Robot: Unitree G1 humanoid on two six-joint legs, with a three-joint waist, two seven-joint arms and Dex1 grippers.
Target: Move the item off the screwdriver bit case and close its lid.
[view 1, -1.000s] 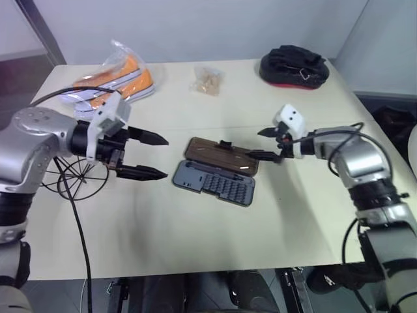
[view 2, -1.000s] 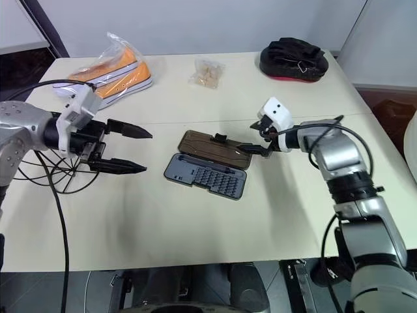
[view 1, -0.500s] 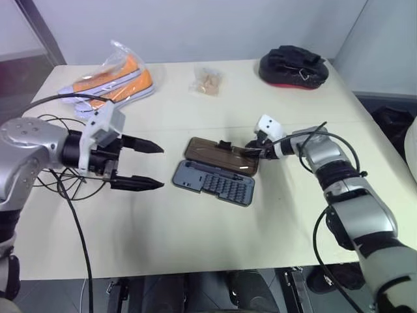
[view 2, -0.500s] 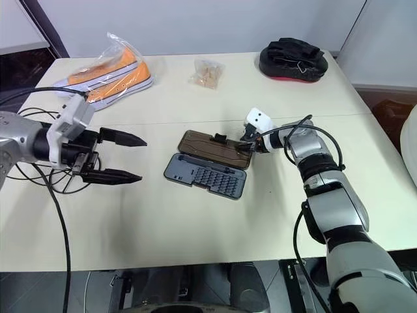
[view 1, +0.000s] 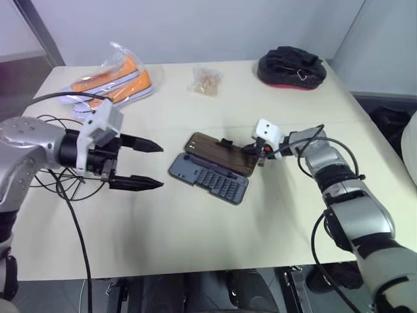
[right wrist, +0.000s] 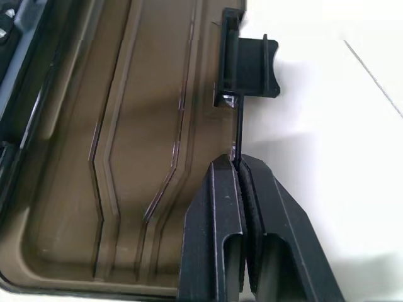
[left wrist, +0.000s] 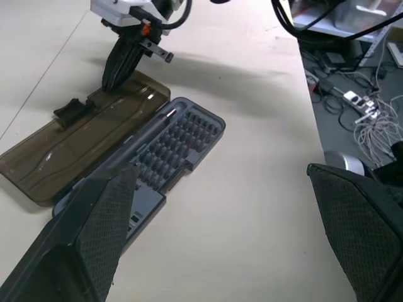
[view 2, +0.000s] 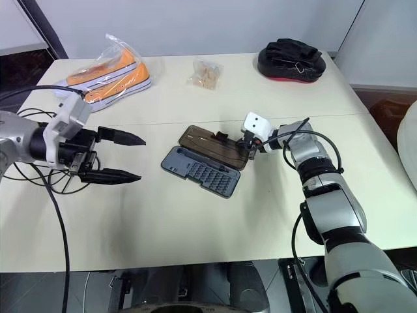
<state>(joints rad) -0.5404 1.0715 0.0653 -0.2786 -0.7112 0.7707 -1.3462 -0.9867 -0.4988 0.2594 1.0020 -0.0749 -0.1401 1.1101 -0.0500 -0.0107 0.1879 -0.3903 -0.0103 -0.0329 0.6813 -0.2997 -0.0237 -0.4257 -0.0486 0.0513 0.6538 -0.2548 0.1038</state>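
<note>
Smoky brown translucent lid [right wrist: 119, 157] lies open beside grey-blue case [view 2: 199, 171].

Left claw [view 1: 148, 165] agape, right claw [view 1: 260, 155] pinched tight.

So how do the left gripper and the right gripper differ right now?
The left gripper is spread wide open and holds nothing; the right gripper is pinched shut on the lid at its rim. The left hovers well short of the screwdriver bit case; the right is touching it. Both have black fingers.
</note>
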